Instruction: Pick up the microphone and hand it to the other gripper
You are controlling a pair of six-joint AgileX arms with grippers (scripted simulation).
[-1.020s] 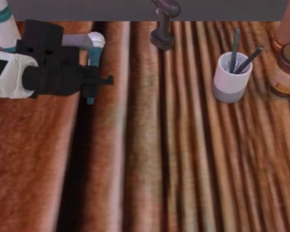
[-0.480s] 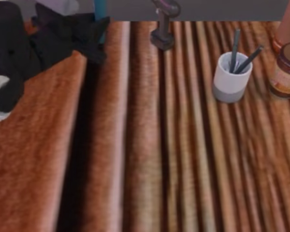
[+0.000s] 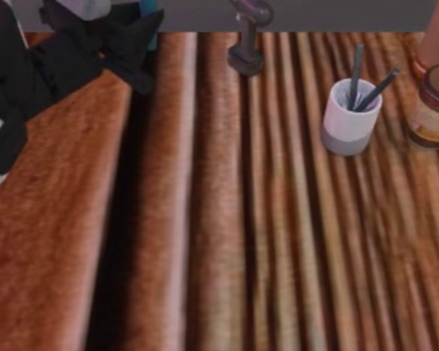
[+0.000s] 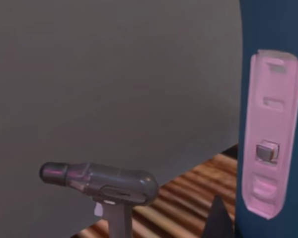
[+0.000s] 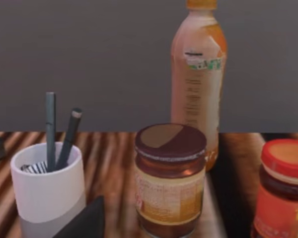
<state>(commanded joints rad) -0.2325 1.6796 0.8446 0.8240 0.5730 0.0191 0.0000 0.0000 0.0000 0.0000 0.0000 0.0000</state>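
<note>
The microphone [image 3: 151,16] hangs above the table's far left corner, and only a short piece of its teal handle shows in the top view. My left gripper [image 3: 148,45] is shut on it, black and raised high. Seen from the left wrist, the teal handle [image 4: 273,74] fills one side, with its pale switch patch [image 4: 270,134] facing the camera and one dark fingertip [image 4: 218,220] beside it. The microphone's head is hidden. My right gripper [image 5: 89,223], the other gripper, is out of the top view; only a dark part of it shows in the right wrist view.
A grey toy drill [image 3: 245,40] [image 4: 107,186] stands at the far edge, right of the left gripper. At far right stand a white cup with dark pens [image 3: 349,117] [image 5: 47,188], a brown-lidded jar [image 3: 432,110] [image 5: 170,173], an orange bottle [image 3: 437,36] [image 5: 198,74] and a red-lidded jar [image 5: 284,188].
My left gripper, shut round the microphone on the table a second ago, has lifted it up and towards the far left corner. Since half a second ago it moved only slightly.
</note>
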